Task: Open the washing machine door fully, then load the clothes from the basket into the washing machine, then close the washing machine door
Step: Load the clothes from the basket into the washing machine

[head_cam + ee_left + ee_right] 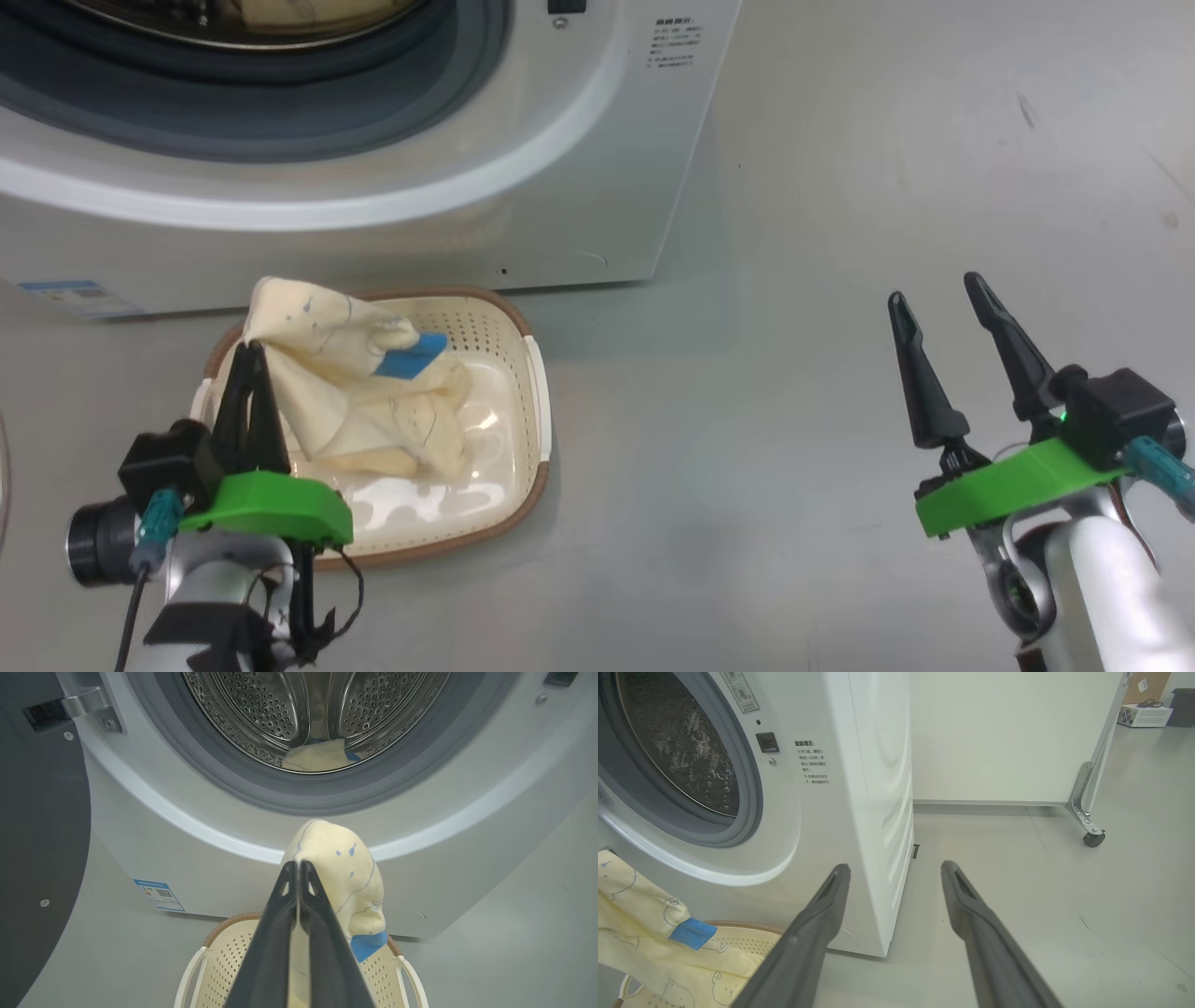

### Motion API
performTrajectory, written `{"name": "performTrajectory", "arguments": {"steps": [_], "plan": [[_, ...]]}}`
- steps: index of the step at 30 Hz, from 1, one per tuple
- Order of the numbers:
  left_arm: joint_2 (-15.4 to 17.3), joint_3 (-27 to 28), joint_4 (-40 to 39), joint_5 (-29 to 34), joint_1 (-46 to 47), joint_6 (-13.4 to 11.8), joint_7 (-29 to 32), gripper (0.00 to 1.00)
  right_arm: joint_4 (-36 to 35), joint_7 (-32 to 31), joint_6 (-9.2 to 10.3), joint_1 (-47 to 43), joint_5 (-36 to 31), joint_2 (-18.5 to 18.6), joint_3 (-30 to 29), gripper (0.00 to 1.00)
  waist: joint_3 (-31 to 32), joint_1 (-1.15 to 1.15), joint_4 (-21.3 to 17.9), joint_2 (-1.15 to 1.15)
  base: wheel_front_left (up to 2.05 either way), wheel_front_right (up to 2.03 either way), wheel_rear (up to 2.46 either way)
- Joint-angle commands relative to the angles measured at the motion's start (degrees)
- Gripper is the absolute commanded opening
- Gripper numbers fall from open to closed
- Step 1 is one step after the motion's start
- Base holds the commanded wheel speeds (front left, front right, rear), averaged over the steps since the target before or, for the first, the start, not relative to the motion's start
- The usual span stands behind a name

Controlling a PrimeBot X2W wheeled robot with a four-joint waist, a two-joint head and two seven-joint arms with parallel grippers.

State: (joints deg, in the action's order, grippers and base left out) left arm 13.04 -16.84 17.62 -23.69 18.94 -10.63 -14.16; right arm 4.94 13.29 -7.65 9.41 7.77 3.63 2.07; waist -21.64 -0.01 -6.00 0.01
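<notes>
Pressed tight together, the left gripper's (297,865) fingers are pinching a fold of a cream garment (345,392), and the cloth is hanging from the tips in a peaked drape, its blue patch (411,357) showing on the side away from the gripper. The garment's lower folds are lying in the basket (534,439), which is sitting on the floor (794,420) just in front of the washer (560,187). Beyond it the washer's mouth is standing open, ringed by the grey gasket (224,777), and a second garment (317,756) is lying at the bottom of the drum (275,704). The door (37,835) is standing swung out, its dark face lining the left edge of the left wrist view. The right gripper (934,287) is hovering well apart over bare floor beyond the washer's corner, its fingers spread and holding nothing.
</notes>
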Motion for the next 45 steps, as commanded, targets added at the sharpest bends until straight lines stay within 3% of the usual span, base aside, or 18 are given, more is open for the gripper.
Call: {"name": "performTrajectory", "arguments": {"steps": [1,12,23,45], "plan": [[2.1,1.78,-2.76,0.63,-0.49,-0.5,-0.27,0.0,-1.65,-0.56,0.16,-0.94,-0.71,0.67,1.29,1.0,4.13,0.01,0.92,-0.01,0.0,0.0,0.0],[2.96,0.71,-9.03,0.37,-9.0,-2.46,1.72,0.0,-3.38,-3.4,0.16,-6.32,-1.36,0.36,2.76,1.0,13.44,0.01,2.27,-0.01,0.0,0.0,0.0],[3.61,0.61,-13.37,-0.33,-14.79,-4.49,3.48,0.0,-5.76,-5.74,0.16,-10.36,-1.78,-0.2,2.89,1.0,17.64,0.01,2.87,-0.01,0.0,0.0,0.0],[3.95,-0.03,-14.47,-0.09,-14.54,-6.09,4.22,0.0,-7.54,-7.1,0.16,-11.13,-2.19,-0.61,2.81,1.0,18.0,0.01,2.14,-0.01,0.0,0.0,0.0]]}}
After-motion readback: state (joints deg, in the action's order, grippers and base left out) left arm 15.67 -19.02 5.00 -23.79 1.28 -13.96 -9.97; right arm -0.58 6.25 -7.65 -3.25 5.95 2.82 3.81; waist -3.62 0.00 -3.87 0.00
